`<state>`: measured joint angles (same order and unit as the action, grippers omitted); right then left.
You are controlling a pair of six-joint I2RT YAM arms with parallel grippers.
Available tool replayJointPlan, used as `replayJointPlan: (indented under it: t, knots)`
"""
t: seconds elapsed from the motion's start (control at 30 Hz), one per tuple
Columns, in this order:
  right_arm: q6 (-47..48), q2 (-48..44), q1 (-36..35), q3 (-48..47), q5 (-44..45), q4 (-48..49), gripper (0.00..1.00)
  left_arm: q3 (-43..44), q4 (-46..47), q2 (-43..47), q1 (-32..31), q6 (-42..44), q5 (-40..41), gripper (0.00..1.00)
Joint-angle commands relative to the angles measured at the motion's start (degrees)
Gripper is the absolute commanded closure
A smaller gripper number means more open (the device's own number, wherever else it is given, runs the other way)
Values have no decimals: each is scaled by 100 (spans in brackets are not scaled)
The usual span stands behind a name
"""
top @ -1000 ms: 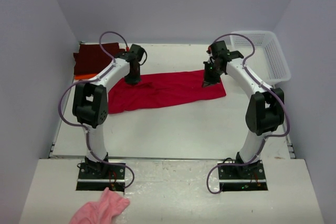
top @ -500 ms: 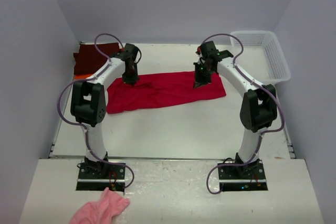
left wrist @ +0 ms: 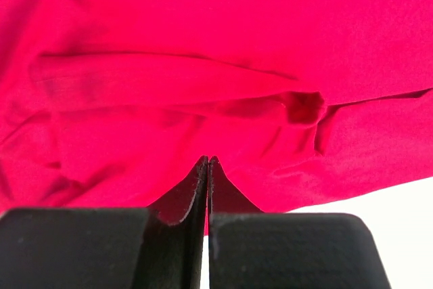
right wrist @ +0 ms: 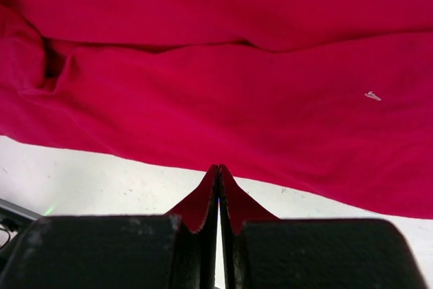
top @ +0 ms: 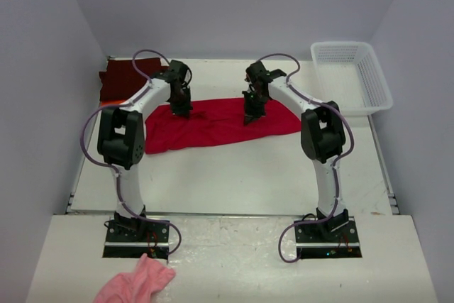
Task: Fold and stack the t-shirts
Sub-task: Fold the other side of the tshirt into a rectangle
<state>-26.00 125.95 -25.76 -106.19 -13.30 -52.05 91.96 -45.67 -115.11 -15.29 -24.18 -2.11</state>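
The right gripper (top: 250, 117) has swept left over the red shirt (top: 213, 127), towards its middle. Nearest me, a pink cloth (top: 135, 283) lies by the left base. Farther in, the red shirt lies spread and rumpled. The right gripper and the left gripper (top: 181, 110) are both above it, jaws closed. Behind, far left, sits the maroon shirt (top: 122, 81). Far right is a basket (top: 358, 76).

Red tee (top: 213, 122): soft matt cloth; basket (top: 339, 45): white plastic mesh.
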Motion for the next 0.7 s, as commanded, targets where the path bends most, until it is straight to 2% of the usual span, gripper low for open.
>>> replayJointPlan:
  t: [0.0,0.67]
  knots:
    - [-142,26,-52,-279,-129,-200,100,85,164,-178,-9,177,-465,100]
    - [-195,342,-193,-288,-111,-279,100,911,243,-987,-106,116,-642,100]
